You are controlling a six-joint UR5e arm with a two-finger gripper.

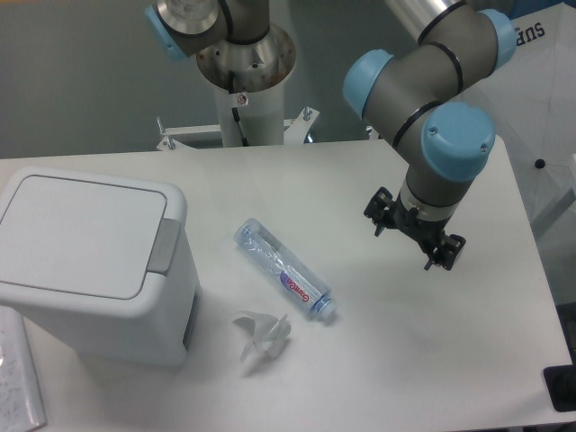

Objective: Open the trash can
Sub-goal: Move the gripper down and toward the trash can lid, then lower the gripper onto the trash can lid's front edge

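Gripper (415, 236), jaws seemingly apart, should cross the bottle (284, 282) and press the trash can (90, 270)'s grey tab (165, 246).

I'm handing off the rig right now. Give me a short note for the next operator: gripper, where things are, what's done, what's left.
Gripper: empty, hanging above bare table on the right side; whether its fingers are open is hard to tell.
Trash can: left side of the table, lid flat and closed, grey push tab facing the middle of the table.
Also lying on the table: a plastic bottle and a small white propeller-like piece.
Done: nothing yet.
Left: move across and press the tab to open the lid.
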